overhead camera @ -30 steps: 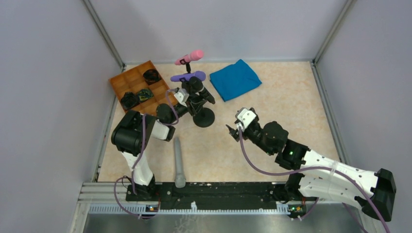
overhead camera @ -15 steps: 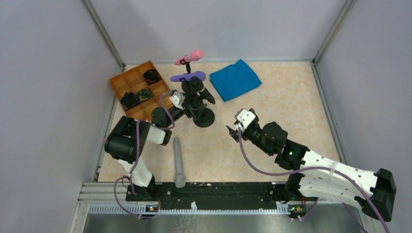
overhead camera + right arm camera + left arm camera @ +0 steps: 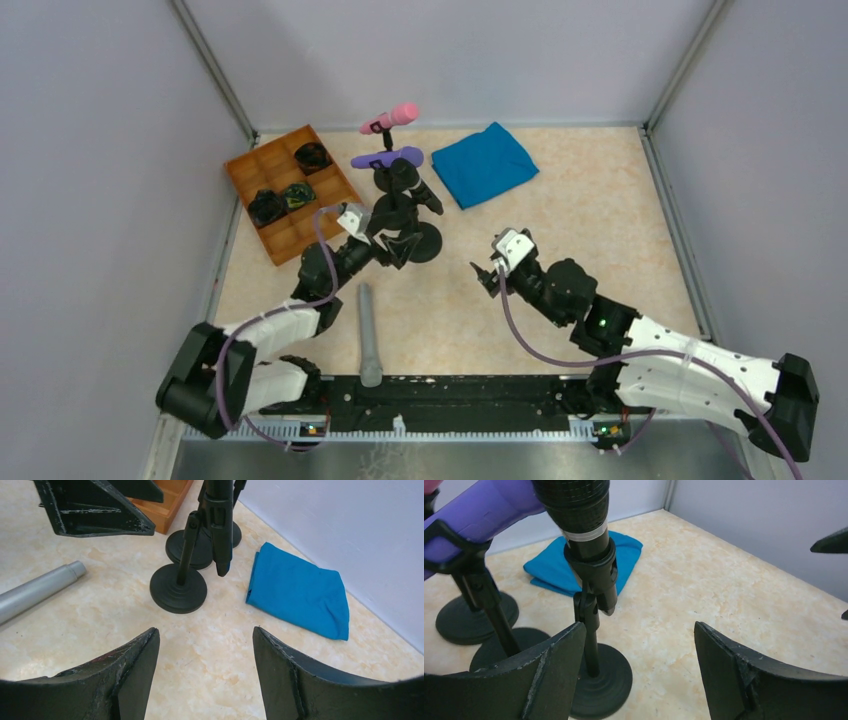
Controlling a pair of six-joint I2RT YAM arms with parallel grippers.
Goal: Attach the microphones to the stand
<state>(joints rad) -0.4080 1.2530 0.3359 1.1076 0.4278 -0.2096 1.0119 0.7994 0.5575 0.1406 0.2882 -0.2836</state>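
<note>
Stand [image 3: 601, 680], black microphone [image 3: 579, 510] clipped in: just ahead of the left gripper [image 3: 639, 630], whose fingers are spread wide and empty.
Grey microphone [image 3: 368, 335]: lying flat behind the left fingers, unattached. Likely rigid, smooth and light; grasp mid-barrel.
Right gripper [image 3: 205, 630]: partly open, holding nothing.

Four microphones [image 3: 369, 335], three stands [image 3: 601, 680], one cloth [image 3: 484, 163], one tray [image 3: 262, 165].
</note>
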